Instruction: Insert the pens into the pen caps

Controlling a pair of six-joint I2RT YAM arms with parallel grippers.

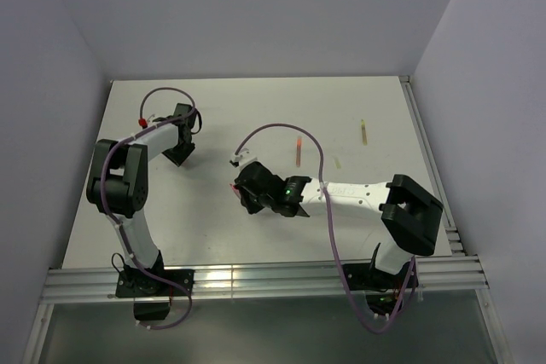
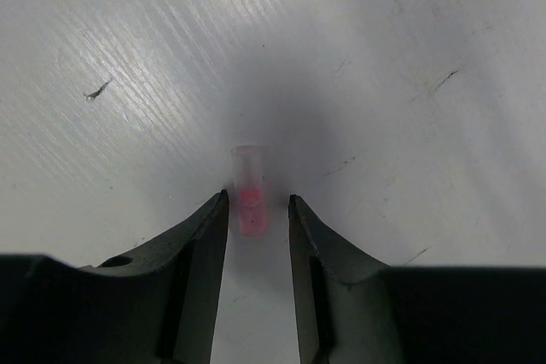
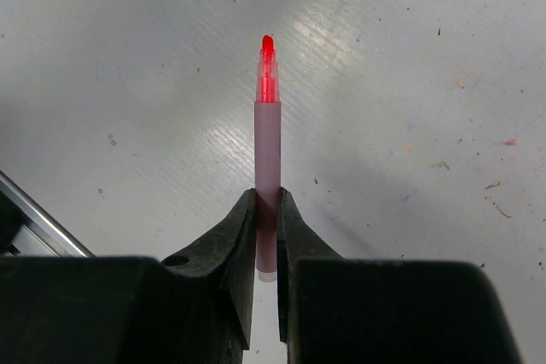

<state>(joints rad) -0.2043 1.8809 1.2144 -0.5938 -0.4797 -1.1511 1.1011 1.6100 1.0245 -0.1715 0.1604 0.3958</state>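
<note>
My left gripper is open and low over the table. A short pale orange-pink pen cap lies between its fingertips, close to the left finger. In the top view this gripper is at the far left. My right gripper is shut on a pen with a pale pink barrel and a bare red tip pointing away from the fingers. In the top view it is near the table's middle. A red pen, a tan-olive pen and a small yellow-green cap lie further right.
The white table is walled at the back and both sides. A slotted metal rail runs along the near edge and another along the right edge. Purple cables loop over both arms.
</note>
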